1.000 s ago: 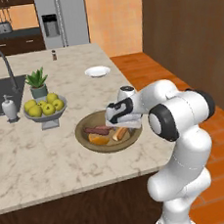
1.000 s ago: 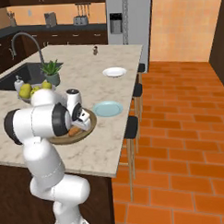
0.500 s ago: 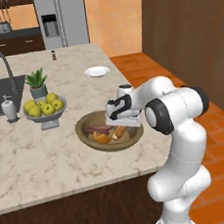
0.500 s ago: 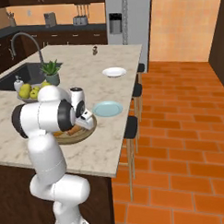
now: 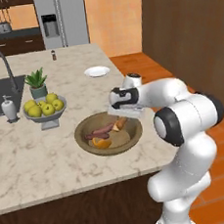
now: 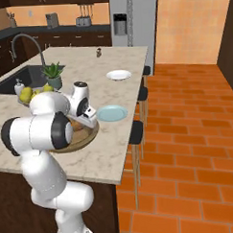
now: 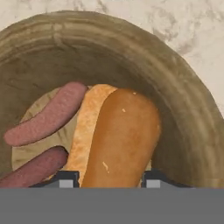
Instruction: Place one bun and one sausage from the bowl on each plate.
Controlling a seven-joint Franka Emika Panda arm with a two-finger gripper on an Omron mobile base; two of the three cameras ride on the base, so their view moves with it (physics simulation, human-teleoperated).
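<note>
The brown wooden bowl (image 5: 82, 137) (image 6: 86, 141) (image 7: 183, 87) sits on the island near its front edge. Inside it lie two sausages (image 7: 48, 113) (image 5: 100, 131) and a golden bun (image 7: 122, 135) (image 5: 119, 124); a second orange bun (image 5: 100, 143) lies at the bowl's near side. My gripper (image 7: 109, 180) (image 5: 119, 119) reaches down into the bowl, its fingertips (image 7: 68, 179) pressed against both sides of the golden bun, shut on it. The white plate (image 5: 97, 71) (image 6: 119, 75) lies farther back. Just right of the bowl is the pale blue plate (image 6: 112, 113).
A grey pedestal bowl of yellow-green fruit (image 5: 46, 111), a potted plant (image 5: 36, 83) and a soap dispenser (image 5: 8, 108) stand left of the bowl by the sink. A small shaker (image 5: 53, 54) is at the far edge. Stools (image 6: 136, 132) line the island's right side.
The gripper's fingers have drawn together from wide open onto the bun in the bowl. The hand has stayed over the bowl.
</note>
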